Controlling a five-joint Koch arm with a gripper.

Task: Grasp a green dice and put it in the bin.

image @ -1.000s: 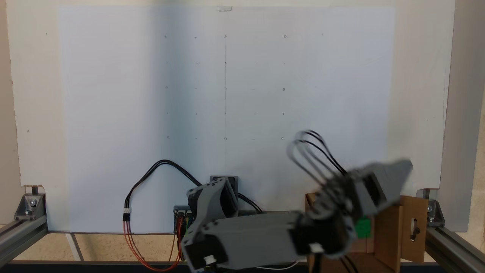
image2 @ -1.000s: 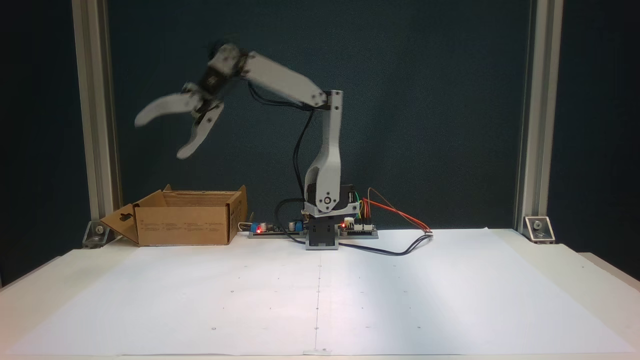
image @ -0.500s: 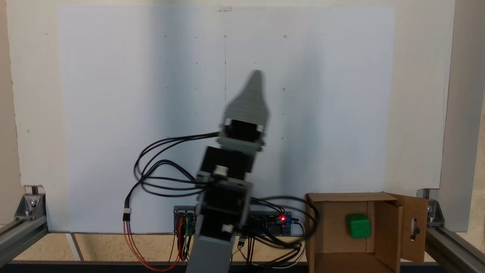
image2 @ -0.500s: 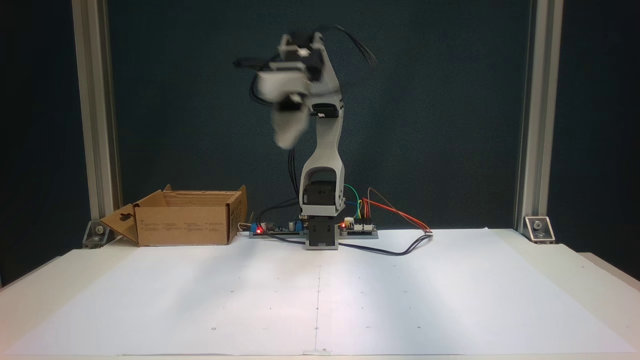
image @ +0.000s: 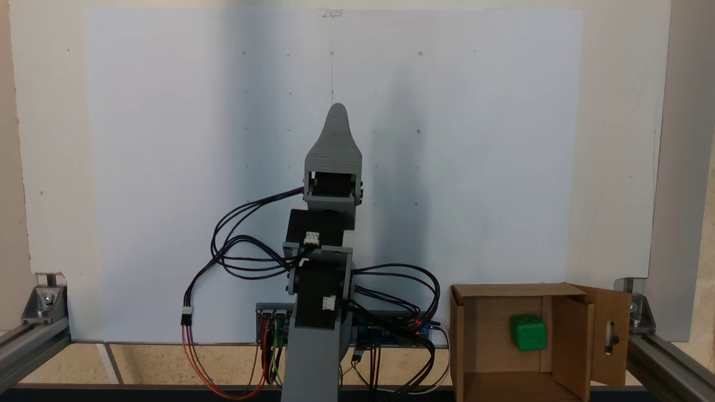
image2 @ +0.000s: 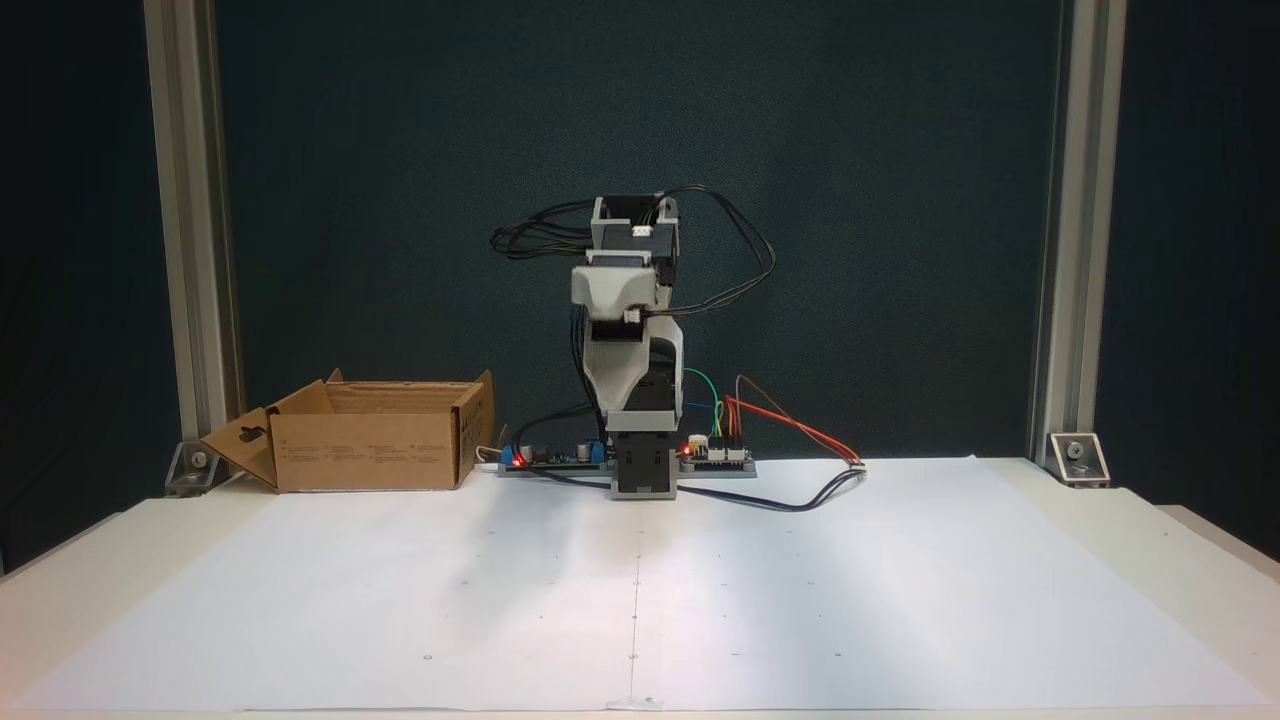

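Observation:
The green dice (image: 528,331) lies on the floor of the bin (image: 508,291), a brown cardboard box at the lower right of a fixed view. In the other fixed view the bin (image2: 370,450) stands at the left, by the back edge of the table, and its wall hides the dice. My gripper (image: 337,109) is far from the bin, pointing out over the middle of the white sheet. Just one jaw tip shows from above. From the front the gripper (image2: 625,378) faces the camera above the arm's base, folded low, with nothing seen in it.
A slotted flap (image: 610,335) hangs open off the bin's right side. Circuit boards and loose wires (image2: 790,440) sit beside the arm's base. Aluminium frame posts (image2: 190,240) stand at both back corners. A white paper sheet (image2: 640,590) covers the table.
A second ago my open gripper was over the bin with the dice already on the bin's floor. The arm has since swung back to the centre and folded down; the dice still rests in the bin.

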